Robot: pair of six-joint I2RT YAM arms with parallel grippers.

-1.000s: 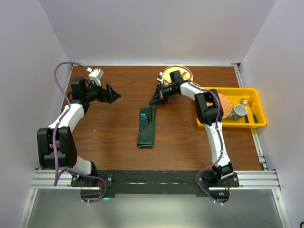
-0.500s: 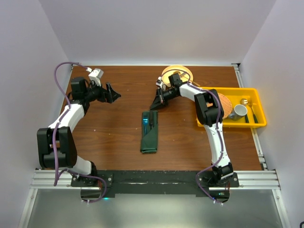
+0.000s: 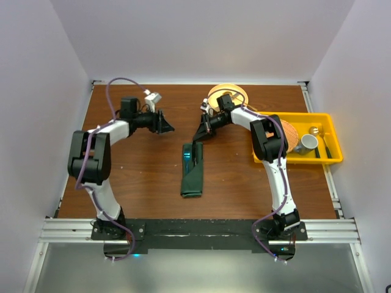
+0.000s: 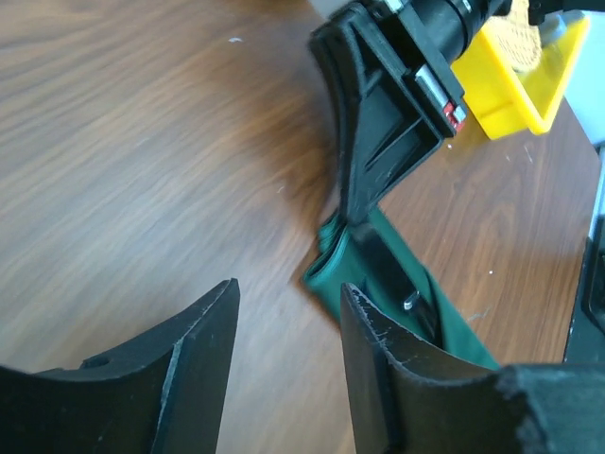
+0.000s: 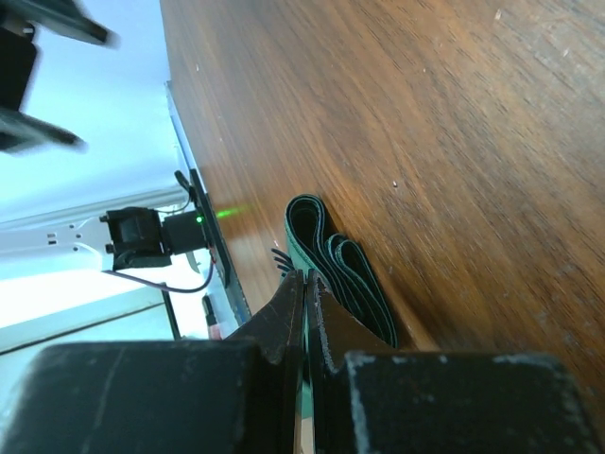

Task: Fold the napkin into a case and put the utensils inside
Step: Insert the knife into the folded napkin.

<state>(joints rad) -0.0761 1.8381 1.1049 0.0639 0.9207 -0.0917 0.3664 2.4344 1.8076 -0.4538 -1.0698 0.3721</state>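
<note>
The napkin (image 3: pixel 192 174) lies mid-table as a narrow dark green case (image 4: pixel 333 271). From its far end stick out the utensils: a blue fork (image 3: pixel 186 156) and a dark-handled knife (image 3: pixel 197 152). My right gripper (image 3: pixel 204 132) is at that far end, shut, its tips pinching a layer of the cloth (image 5: pixel 333 261) in the right wrist view (image 5: pixel 304 277). It also shows in the left wrist view (image 4: pixel 352 214), touching the case's corner. My left gripper (image 3: pixel 167 127) hovers left of the case's far end, open, with nothing held between its fingers (image 4: pixel 288 289).
A yellow plate (image 3: pixel 237 90) sits at the back behind the right arm. A yellow bin (image 3: pixel 327 125) on the right holds a cup (image 3: pixel 307 143) and other items. The table's side rails run along both edges.
My left arm has swung right toward the case, and its jaws have narrowed. My right gripper first shifted slightly nearer, taking the case's far end with it, then held still.
</note>
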